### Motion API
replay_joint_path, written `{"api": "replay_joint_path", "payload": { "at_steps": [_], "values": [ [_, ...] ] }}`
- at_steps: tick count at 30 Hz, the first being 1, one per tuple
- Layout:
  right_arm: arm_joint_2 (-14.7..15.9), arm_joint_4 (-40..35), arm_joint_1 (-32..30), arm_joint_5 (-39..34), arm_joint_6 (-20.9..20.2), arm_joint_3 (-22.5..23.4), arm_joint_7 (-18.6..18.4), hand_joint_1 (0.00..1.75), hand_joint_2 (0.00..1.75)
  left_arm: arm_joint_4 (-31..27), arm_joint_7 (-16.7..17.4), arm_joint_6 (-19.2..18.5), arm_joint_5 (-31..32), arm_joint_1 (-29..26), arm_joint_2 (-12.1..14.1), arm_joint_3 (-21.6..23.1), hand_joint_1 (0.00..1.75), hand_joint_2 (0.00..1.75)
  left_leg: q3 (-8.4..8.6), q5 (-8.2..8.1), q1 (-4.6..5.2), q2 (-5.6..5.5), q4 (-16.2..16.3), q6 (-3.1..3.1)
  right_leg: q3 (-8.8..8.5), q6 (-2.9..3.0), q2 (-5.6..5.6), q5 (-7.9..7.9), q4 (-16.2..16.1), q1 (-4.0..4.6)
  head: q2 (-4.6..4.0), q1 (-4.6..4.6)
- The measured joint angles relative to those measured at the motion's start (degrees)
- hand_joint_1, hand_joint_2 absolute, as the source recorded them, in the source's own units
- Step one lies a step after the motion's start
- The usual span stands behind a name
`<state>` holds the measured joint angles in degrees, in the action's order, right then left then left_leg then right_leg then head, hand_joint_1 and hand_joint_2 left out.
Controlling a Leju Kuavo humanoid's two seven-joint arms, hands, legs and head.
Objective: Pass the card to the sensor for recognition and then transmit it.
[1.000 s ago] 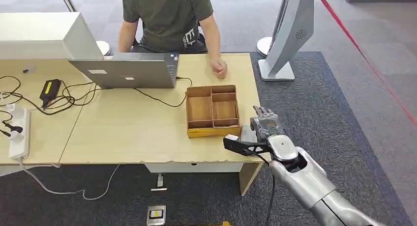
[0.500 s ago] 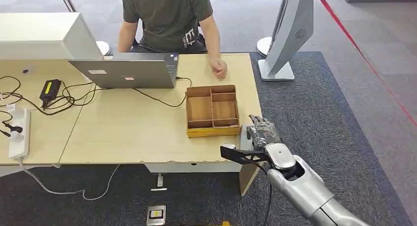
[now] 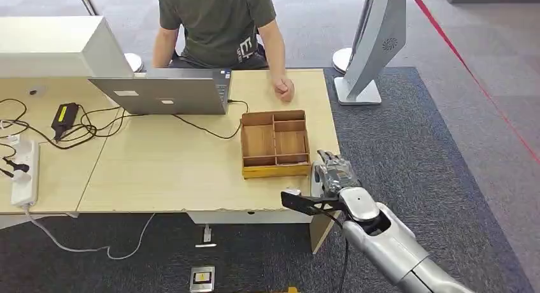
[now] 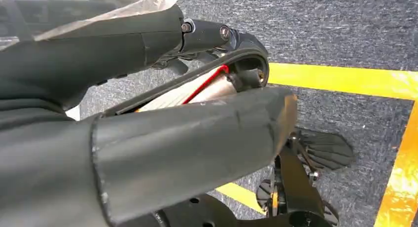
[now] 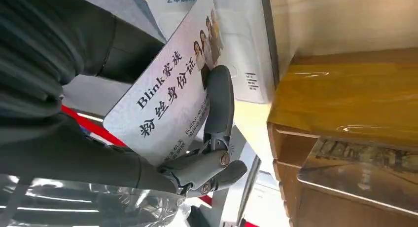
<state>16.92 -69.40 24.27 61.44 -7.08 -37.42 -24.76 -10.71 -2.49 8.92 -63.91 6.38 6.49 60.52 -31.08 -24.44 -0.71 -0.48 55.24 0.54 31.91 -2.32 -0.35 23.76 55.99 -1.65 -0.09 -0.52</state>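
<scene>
My right hand hovers at the table's front right corner, just right of the wooden tray. In the right wrist view its fingers grip a white card printed with dark Chinese text and small figures. The card is held close over a white sensor box, which lies against the side of the wooden tray. The sensor peeks out beside my hand in the head view. My left hand hangs over the carpet with nothing in it.
A person sits at the far side with a fist resting on the table. A laptop, cables and a power strip lie to the left. A grey stand rises at the back right.
My right hand with the card has drawn back toward me and slightly left along the table's right edge, ending over the sensor beside the tray.
</scene>
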Motion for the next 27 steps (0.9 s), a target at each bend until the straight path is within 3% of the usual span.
{"api": "replay_joint_path", "payload": {
  "at_steps": [13, 27],
  "values": [
    [1.38, -0.46, 0.05, -0.11, -0.2, 1.05, -3.1, 1.75, 1.75, 0.0, 0.22, -0.42, 0.0, -0.02, 0.04, 0.0, 0.0, 0.0, 0.0, 0.0, 0.0, 0.0, 0.0, 0.0, -0.01, 0.0, 0.0, 0.0, 0.0, 0.0, 0.0, 0.0],
    [2.16, -0.9, -0.01, -0.11, -0.39, 2.49, -3.19, 1.75, 1.75, 0.0, 0.22, -0.42, 0.0, -0.02, 0.04, 0.0, 0.0, 0.0, 0.01, 0.0, 0.0, 0.02, 0.0, 0.0, -0.01, 0.0, 0.01, 0.0, 0.0, 0.0, 0.02, 0.0]
  ]
}}
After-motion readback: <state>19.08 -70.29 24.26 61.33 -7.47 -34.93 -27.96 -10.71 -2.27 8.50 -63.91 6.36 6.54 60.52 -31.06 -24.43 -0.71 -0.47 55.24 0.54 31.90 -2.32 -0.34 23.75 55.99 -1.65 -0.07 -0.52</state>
